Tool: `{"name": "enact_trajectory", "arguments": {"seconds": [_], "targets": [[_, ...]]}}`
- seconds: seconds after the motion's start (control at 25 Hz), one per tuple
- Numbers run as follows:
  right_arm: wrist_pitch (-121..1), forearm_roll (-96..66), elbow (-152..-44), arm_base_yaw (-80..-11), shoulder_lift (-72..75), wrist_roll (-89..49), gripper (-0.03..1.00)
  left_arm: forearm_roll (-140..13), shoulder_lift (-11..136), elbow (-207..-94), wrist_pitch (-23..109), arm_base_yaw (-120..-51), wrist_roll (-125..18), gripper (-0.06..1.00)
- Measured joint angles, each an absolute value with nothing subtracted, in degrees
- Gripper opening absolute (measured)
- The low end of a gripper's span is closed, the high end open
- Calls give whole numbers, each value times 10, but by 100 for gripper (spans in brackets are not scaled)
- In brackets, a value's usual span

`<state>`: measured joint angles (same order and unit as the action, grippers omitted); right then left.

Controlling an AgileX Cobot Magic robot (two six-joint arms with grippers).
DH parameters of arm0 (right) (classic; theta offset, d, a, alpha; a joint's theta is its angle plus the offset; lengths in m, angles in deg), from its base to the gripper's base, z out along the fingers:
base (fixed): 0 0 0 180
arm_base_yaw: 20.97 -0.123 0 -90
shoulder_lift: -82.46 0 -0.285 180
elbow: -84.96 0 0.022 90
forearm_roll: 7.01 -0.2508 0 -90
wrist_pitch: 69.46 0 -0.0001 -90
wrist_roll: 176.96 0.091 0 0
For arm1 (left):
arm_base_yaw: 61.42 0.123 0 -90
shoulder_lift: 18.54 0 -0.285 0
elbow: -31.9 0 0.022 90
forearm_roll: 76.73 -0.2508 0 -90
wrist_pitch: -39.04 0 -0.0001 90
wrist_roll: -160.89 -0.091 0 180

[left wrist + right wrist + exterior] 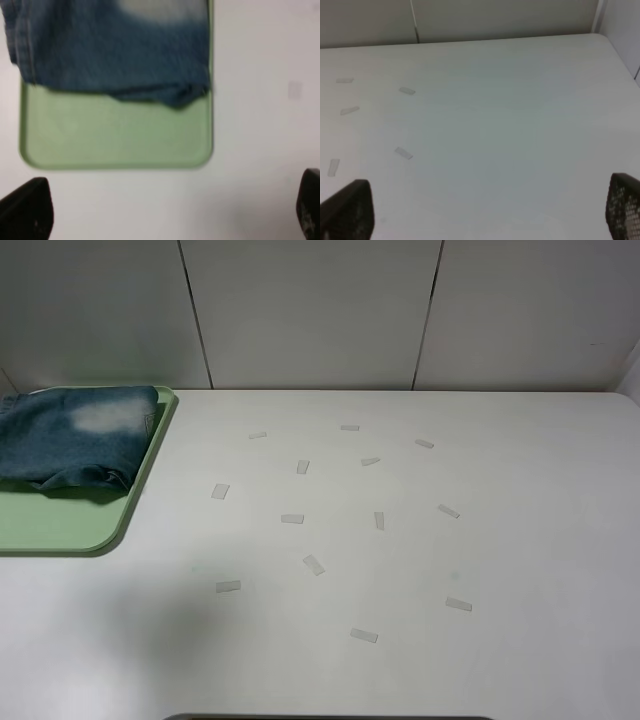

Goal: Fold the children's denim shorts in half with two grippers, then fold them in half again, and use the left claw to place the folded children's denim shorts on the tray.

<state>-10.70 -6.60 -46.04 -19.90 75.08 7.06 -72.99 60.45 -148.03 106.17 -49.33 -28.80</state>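
Note:
The folded denim shorts lie on the far part of the pale green tray at the table's left edge, a pale faded patch facing up. The left wrist view shows the shorts resting on the tray, one edge bunched over its rim. My left gripper is open and empty, pulled back from the tray over bare table. My right gripper is open and empty over the right side of the table. Neither arm shows in the high view.
Several small pale tape strips are stuck across the white table. A panelled grey wall runs along the far edge. The right wrist view shows the table's far right corner.

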Motion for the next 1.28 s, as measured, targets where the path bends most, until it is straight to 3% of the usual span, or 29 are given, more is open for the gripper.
{"name": "enact_trajectory", "arguments": {"seconds": [0.28, 0.52, 1.28], "targets": [[-107, -66, -460, -199, 751, 71, 70, -727, 441, -1319, 1062, -508, -288, 96], [-107, -66, -460, -199, 751, 71, 70, -726, 307, -1178, 1062, -584, -272, 96], [-107, -66, -460, -199, 751, 71, 70, -722, 6, -1119, 1062, -597, -260, 99]]}}
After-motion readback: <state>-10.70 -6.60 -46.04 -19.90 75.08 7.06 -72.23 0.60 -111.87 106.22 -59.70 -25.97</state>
